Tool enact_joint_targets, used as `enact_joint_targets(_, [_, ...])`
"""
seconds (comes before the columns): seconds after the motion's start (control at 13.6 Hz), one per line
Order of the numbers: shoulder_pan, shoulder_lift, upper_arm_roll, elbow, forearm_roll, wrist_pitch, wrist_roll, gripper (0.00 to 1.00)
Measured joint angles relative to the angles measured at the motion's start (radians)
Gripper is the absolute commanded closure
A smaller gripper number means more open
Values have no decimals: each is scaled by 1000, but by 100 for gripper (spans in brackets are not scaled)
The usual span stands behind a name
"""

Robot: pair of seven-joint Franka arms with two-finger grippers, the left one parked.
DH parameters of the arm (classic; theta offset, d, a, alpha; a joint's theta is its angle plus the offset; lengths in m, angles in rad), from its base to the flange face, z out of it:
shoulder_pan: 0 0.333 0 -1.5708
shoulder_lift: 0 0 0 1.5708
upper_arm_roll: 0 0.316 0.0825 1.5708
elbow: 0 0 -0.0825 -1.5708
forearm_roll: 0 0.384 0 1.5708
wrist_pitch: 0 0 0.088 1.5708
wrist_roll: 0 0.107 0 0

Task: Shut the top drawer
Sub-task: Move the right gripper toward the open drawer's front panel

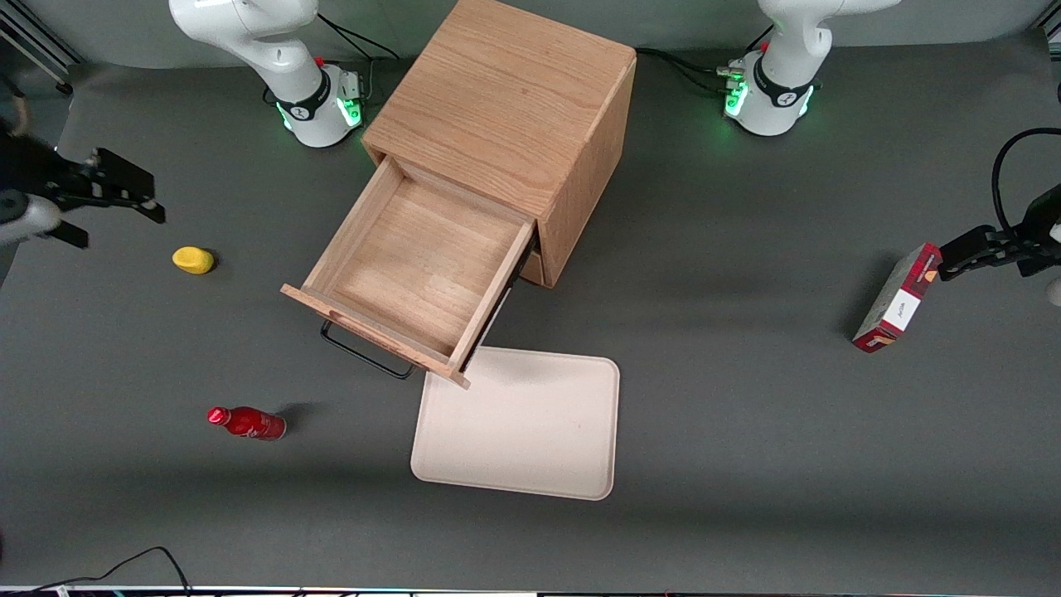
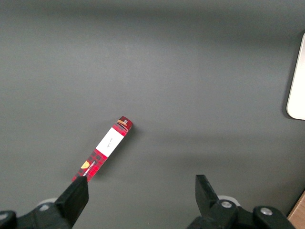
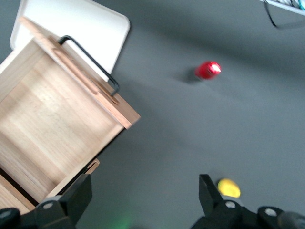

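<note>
The top drawer (image 1: 414,261) of the wooden cabinet (image 1: 506,108) is pulled far out and is empty inside. Its flat front with a thin black wire handle (image 1: 365,355) faces the front camera. In the right wrist view the drawer (image 3: 52,129) and its handle (image 3: 90,59) show too. My right gripper (image 1: 133,195) is open and empty, raised above the table toward the working arm's end, well apart from the drawer. Its fingers (image 3: 78,193) stand wide apart with only grey table between them.
A yellow object (image 1: 193,259) lies near the gripper, and a red bottle (image 1: 247,422) lies nearer the front camera. A white tray (image 1: 518,424) lies in front of the drawer. A red box (image 1: 897,298) lies toward the parked arm's end.
</note>
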State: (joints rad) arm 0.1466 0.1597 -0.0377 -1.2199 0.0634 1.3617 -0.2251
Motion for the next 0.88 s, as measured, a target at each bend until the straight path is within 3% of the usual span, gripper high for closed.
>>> enact_joint_targets(0.29, [24, 182, 84, 188, 0, -26, -53, 0])
enact_joint_targets(0.88, [31, 387, 114, 280, 0, 2, -486, 0])
